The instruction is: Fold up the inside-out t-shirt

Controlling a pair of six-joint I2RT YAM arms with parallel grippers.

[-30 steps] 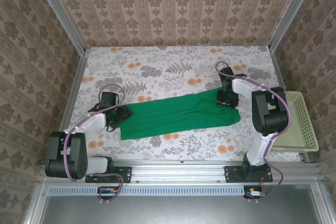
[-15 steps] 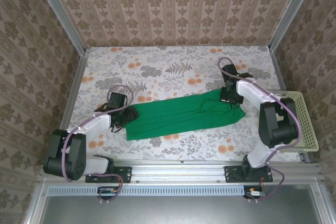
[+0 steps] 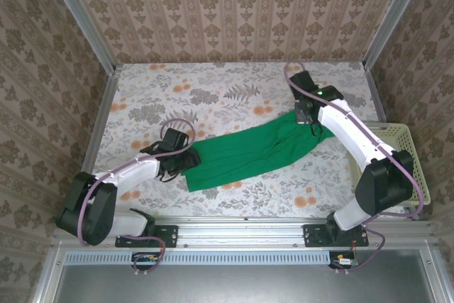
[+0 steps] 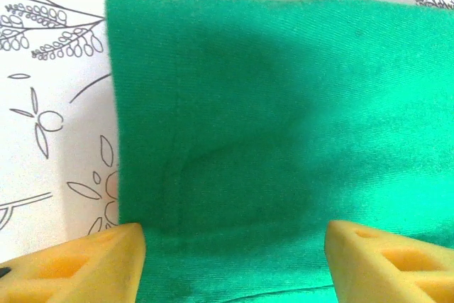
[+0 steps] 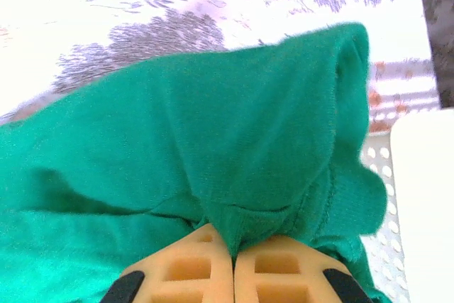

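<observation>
The bright green t-shirt [image 3: 248, 150] lies as a long slanted band across the floral table [image 3: 213, 90], its right end lifted. My right gripper [image 3: 306, 113] is shut on a bunched fold of that end; in the right wrist view the cloth [image 5: 213, 140] pinches between the closed pads [image 5: 206, 267] of the gripper [image 5: 233, 246]. My left gripper [image 3: 186, 157] sits at the shirt's left end. In the left wrist view it [image 4: 234, 260] is open, its yellow fingertips [image 4: 78, 264] wide apart over flat green cloth [image 4: 284, 104] whose left edge is straight.
A pale yellow-green plastic basket [image 3: 401, 135] stands at the table's right edge, partly under the right arm; its perforated wall [image 5: 425, 196] is close beside the held cloth. Patterned walls and metal posts enclose the table. Open tabletop lies behind the shirt.
The right gripper has risen and moved toward the back with the shirt's right end. The shirt's left end slid rightward, and the left gripper moved right with it.
</observation>
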